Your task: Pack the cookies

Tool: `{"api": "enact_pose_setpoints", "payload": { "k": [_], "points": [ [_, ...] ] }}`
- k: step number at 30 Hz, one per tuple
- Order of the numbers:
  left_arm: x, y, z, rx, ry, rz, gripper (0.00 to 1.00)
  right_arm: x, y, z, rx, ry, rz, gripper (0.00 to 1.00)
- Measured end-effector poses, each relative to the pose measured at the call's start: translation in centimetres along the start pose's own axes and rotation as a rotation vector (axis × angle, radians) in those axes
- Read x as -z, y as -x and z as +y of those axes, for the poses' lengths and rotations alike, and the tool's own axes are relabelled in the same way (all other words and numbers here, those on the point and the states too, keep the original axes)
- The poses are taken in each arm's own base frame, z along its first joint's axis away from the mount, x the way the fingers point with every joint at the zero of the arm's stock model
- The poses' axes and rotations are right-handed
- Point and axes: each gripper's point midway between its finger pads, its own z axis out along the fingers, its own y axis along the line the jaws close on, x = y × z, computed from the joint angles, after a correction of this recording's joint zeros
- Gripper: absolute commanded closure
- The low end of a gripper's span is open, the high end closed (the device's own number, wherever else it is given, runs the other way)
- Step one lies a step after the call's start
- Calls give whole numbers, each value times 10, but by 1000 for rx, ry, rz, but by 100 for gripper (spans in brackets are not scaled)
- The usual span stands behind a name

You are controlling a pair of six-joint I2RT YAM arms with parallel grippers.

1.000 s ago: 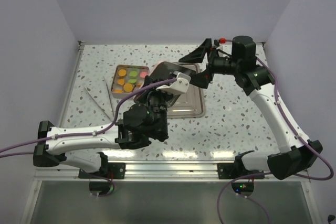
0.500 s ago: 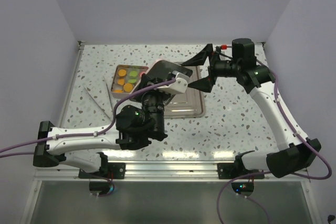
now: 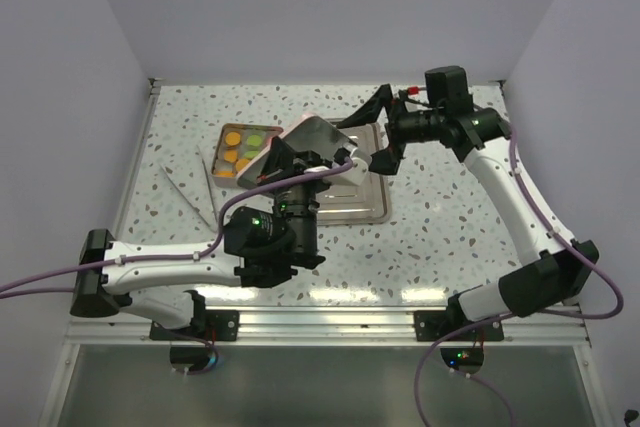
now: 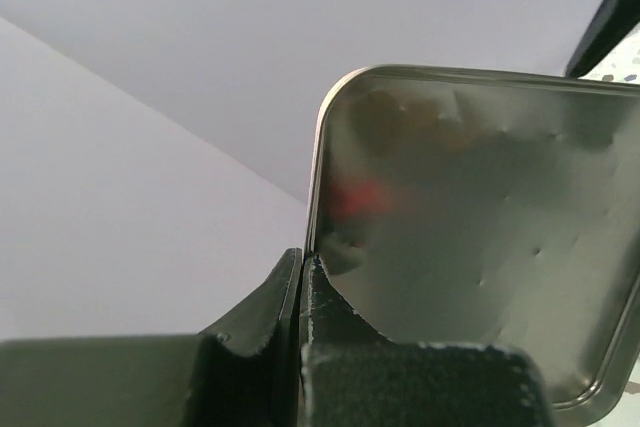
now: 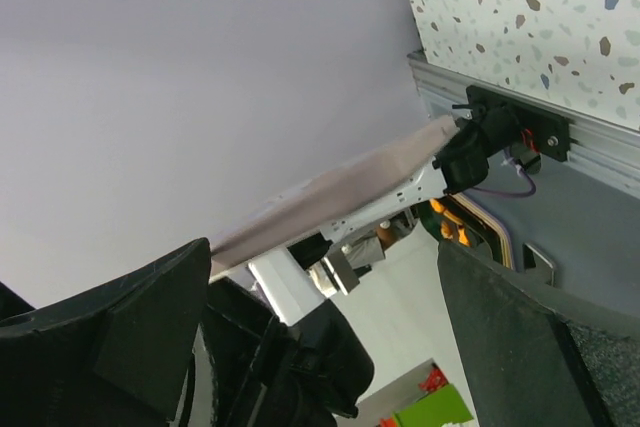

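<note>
Left gripper (image 4: pixel 302 265): I see its jaws pinched tight on the edge of the metal lid (image 3: pixel 318 135).
Cookies (image 3: pixel 245 150): orange and green discs lying in the open tin (image 3: pixel 250 126), toward the table's (image 3: pixel 450 237) far-left corner.
Lid: tilted up, just right of the tin, above the tray (image 3: pixel 372 209).
Right gripper (image 3: pixel 379 131): I read it as spread wide near the lid's right edge, gripping nothing.

White arms (image 3: pixel 160 265), black joints (image 3: pixel 268 239), seemingly purple cables (image 3: pixel 20 285)

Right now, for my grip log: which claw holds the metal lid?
The left claw, shut on a corner of the lid; the right claw stands wide open.
</note>
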Motion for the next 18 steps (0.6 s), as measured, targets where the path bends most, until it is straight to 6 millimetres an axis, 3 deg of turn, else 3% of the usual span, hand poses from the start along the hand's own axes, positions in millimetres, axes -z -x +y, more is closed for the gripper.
{"api": "enact_pose_setpoints", "payload": {
  "k": [7, 11, 13, 14, 18],
  "points": [
    [-2, 12, -11, -36, 1, -46, 100, -36, 3, 17, 24, -29, 70, 1],
    [-2, 13, -15, -46, 0, -51, 100, -44, 10, 25, 28, -29, 74, 6],
    [-2, 14, -15, -46, 0, -56, 100, -43, 10, 28, 34, -23, 73, 16],
    [-2, 15, -15, -47, 1, -59, 100, -42, 9, 29, 37, -21, 73, 30],
    [-2, 16, -16, -61, -1, -66, 100, -42, 6, 31, 15, -21, 83, 69]
  ]
}}
